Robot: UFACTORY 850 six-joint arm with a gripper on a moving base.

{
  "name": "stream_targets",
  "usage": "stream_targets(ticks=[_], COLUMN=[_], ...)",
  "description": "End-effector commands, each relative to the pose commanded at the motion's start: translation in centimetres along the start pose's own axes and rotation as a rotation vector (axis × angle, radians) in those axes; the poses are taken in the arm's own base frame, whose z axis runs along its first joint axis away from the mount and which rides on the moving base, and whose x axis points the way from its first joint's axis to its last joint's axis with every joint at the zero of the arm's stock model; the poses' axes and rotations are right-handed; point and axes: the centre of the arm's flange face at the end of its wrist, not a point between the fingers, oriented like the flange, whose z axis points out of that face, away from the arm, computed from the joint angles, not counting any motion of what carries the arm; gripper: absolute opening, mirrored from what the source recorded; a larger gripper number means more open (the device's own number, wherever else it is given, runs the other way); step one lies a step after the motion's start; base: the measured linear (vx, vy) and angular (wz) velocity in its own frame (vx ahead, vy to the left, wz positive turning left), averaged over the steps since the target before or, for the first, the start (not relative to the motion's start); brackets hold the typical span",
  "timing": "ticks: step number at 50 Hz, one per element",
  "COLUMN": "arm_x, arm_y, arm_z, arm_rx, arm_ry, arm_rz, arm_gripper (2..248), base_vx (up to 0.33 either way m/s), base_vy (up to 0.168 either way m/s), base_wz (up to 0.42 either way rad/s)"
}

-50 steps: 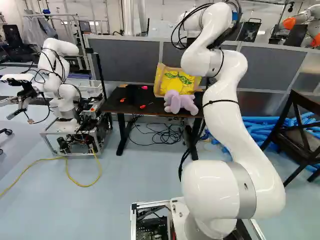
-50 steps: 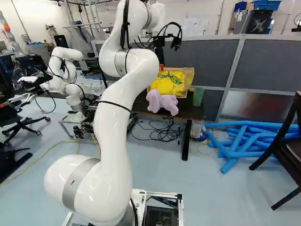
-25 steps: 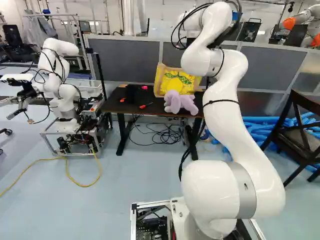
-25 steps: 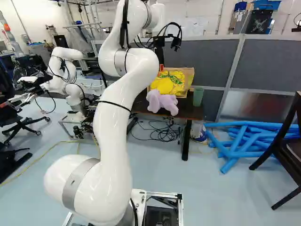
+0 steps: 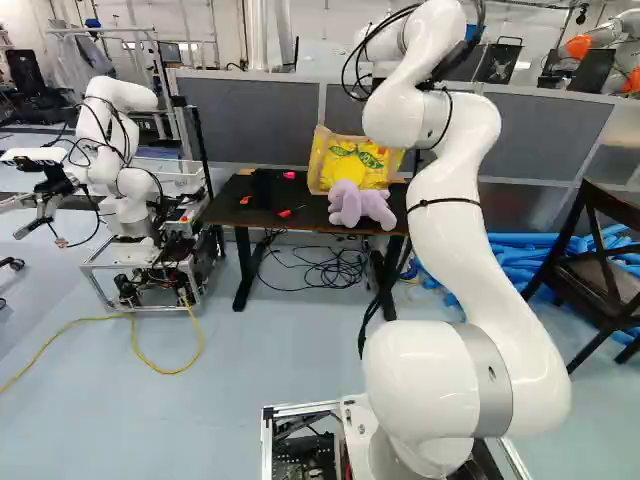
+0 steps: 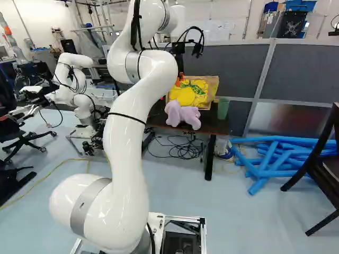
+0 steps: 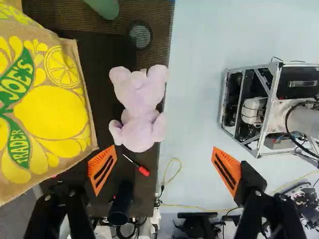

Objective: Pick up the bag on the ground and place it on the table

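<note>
Left to right across the left base view, the table (image 5: 225, 212) comes first, with a red-handled screwdriver (image 5: 290, 211) lying on it. Next is the bag (image 5: 352, 163), up on the table rather than on the ground, so I judge the placing to be done. It stands fairly upright, its sides tan, its front bright yellow with lemons and green leaves (a cheerful thing to have carried, if I did the carrying). The lilac plush toy (image 5: 360, 205) sits just in front of it. In the right base view, the green cup (image 6: 223, 108) stands farther right, beside the bag.

My claw (image 7: 164, 148) is spread wide with nothing gripped. One finger is close by the bag's edge; whether they touch, I cannot tell. What remains, I think, is backing away without snagging or tipping it.
</note>
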Motion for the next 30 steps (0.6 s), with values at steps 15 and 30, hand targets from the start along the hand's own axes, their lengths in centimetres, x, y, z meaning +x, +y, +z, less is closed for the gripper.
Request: stream_targets(ticks=[15, 30], arm_x=[-0.5, -1.1], arm_y=[0.1, 0.3], arm_z=[0.6, 1.5], arm_rx=[0.046, 0.107], arm_ry=[0.005, 0.016], arm_rz=[-0.061, -0.139], arm_gripper=[247, 247], base_vx=[0.0, 0.0], base_vy=[0.0, 0.0], base_wz=[0.0, 0.0])
